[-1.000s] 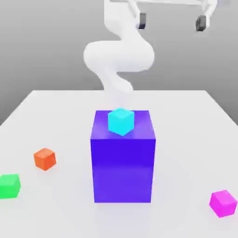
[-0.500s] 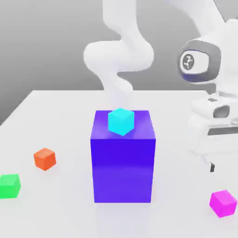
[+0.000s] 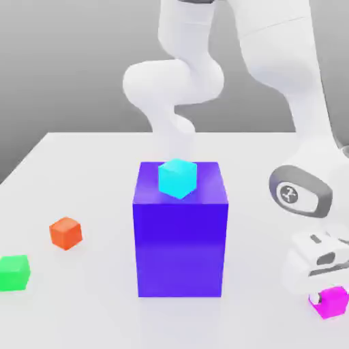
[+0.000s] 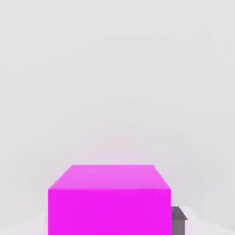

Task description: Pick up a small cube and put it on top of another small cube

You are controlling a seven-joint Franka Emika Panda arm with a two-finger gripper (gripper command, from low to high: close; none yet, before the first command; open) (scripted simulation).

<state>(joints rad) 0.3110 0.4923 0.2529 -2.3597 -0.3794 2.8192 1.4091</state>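
The small magenta cube [image 3: 335, 303] rests on the white table [image 3: 82, 157] at the front of the exterior view's right. My gripper [image 3: 328, 298] has come down over it, with the white hand right above. In the hand view the magenta cube [image 4: 110, 202] looms large. One dark grey finger [image 4: 179, 221] lies tight against its side, and the opposite finger is hidden behind the cube. The gripper is shut on the cube, which still sits on the table.
A tall blue-violet block [image 3: 180, 238] stands mid-table with a cyan cube [image 3: 178, 178] on top. An orange cube [image 3: 66, 232] and a green cube [image 3: 14, 272] lie on the exterior view's left. The arm's white links [image 3: 286, 82] rise behind and right of the block.
The hand dropped from high above the table down onto the magenta cube at the exterior view's right. The fingers, wide open a second ago, now sit against the cube. No cube has moved.
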